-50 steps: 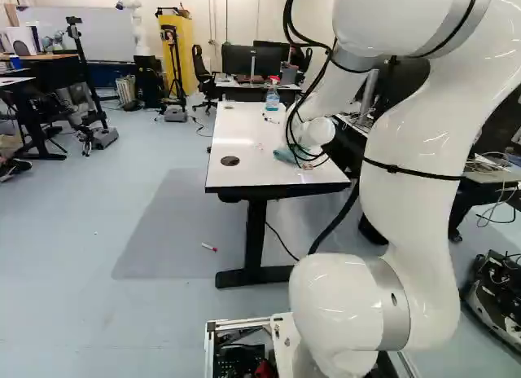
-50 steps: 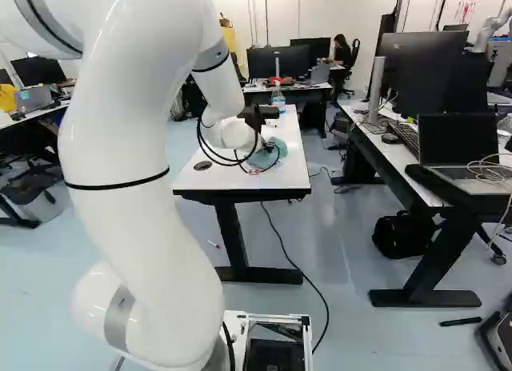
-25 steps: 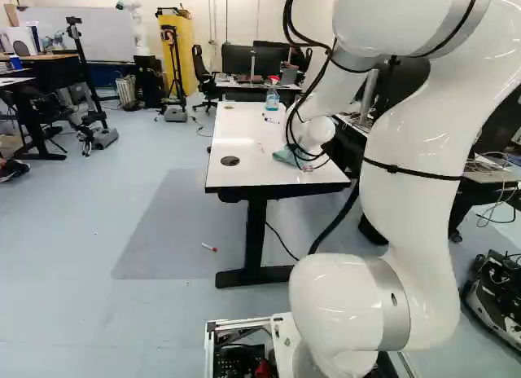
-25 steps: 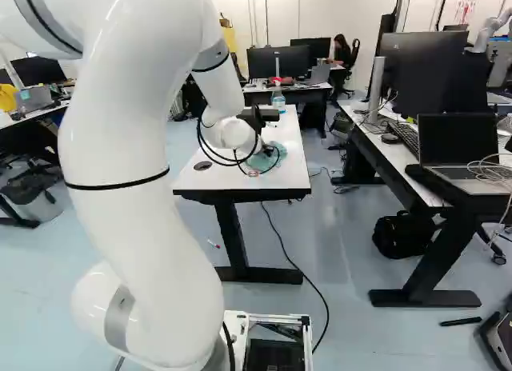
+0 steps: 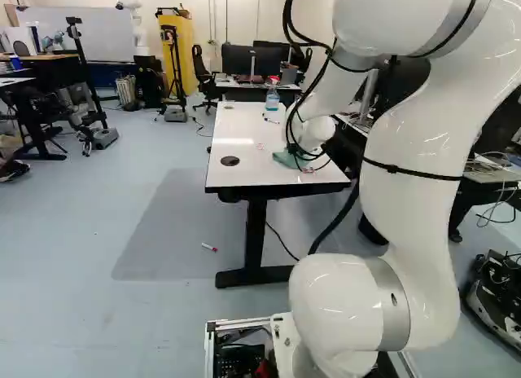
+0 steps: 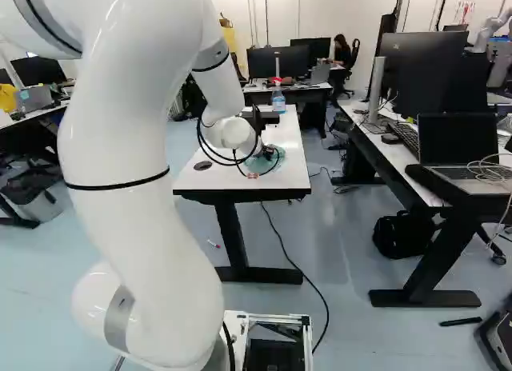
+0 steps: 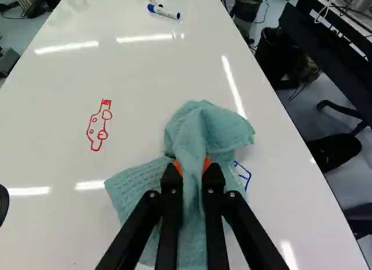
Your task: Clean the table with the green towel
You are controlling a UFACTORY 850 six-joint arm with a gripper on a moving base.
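Your arm (image 5: 415,166) arched up and forward, its wrist (image 5: 316,134) low over the white table (image 5: 240,173). You had the fingers (image 7: 171,191) pinching the green towel (image 7: 192,136), bunched on the tabletop beside a blue drawing (image 7: 246,176).

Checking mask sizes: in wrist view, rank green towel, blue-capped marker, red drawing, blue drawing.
1. Green towel
2. Red drawing
Unranked: blue-capped marker and blue drawing look about alike; towel may hide part of the latter.
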